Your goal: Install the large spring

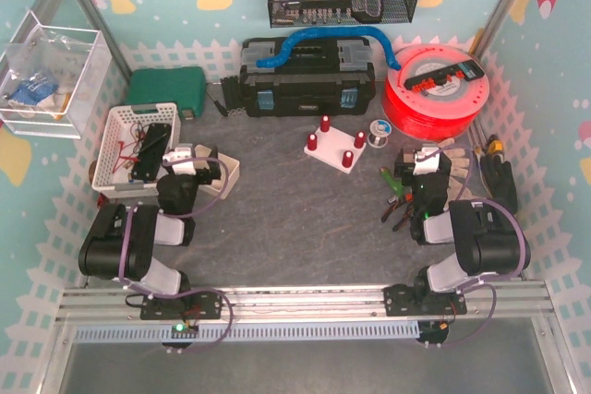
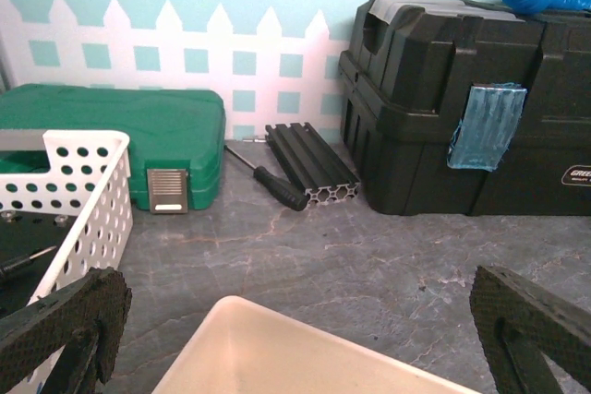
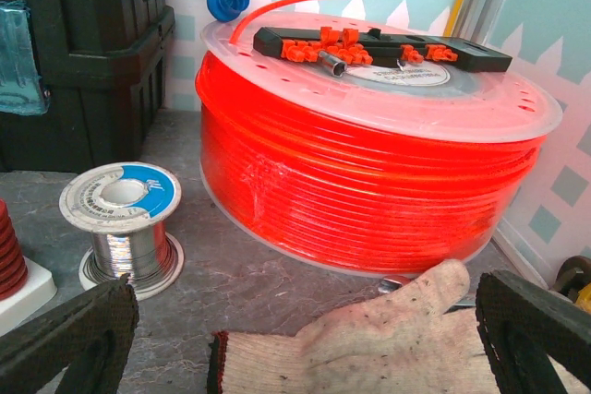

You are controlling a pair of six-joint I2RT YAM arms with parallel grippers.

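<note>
A white base (image 1: 334, 149) with several red springs (image 1: 324, 123) standing on it sits mid-table, in front of the black toolbox. I cannot tell which one is the large spring. One red spring (image 3: 7, 248) shows at the left edge of the right wrist view. My left gripper (image 1: 208, 169) is open and empty over a cream tray (image 2: 277, 357), well left of the base; its fingers (image 2: 65, 329) are spread wide. My right gripper (image 1: 417, 165) is open and empty over a knit glove (image 3: 369, 348), right of the base; its fingers (image 3: 540, 334) are wide apart.
A black toolbox (image 1: 305, 80) stands at the back, with an orange filament spool (image 1: 434, 89) to its right and a solder spool (image 3: 125, 228) in front. A white basket (image 1: 134, 145) and a green case (image 1: 166, 89) are on the left. A screwdriver (image 2: 268, 177) and a black rail (image 2: 309, 168) lie by the toolbox. Pliers (image 1: 395, 200) are at the right.
</note>
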